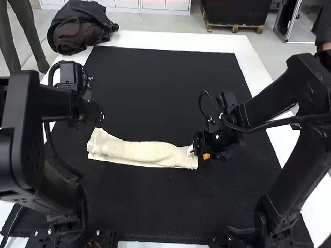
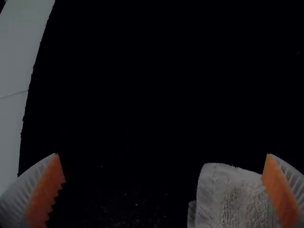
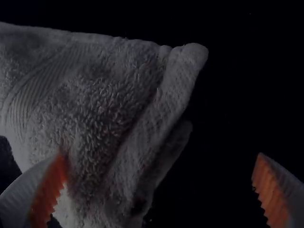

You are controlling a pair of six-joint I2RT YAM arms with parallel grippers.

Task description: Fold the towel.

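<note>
Towel (image 1: 140,153) in a narrow strip, to be made even or folded shorter

At the left, the left gripper (image 2: 163,154) is by the left end of the strip. Its fingers are spread wide; one orange pad (image 2: 281,192) is at the towel's end, but I cannot tell if they touch. There the upper corner goes up in a point, and a second layer shows a little at the side. For a good grip, I think this gripper should come over the end so that both fingers have cloth between them, and take all layers together.

In the middle, the towel lies across the black mat (image 1: 160,93), nearer to the arms' side. It seems folded lengthwise, with a thin lower layer looking out along the near edge. This edge should perhaps be made straight before the next fold, or the mistake will grow in each fold.

At the right, the layers of the end lie one beside another, not quite matched. The right gripper (image 3: 161,154) is at this end, its fingers also well apart, with nothing pinched. One finger is over the cloth, the other beyond its edge. It would be wise to go low and close gently, because a high pinch may catch only the top layer.
</note>
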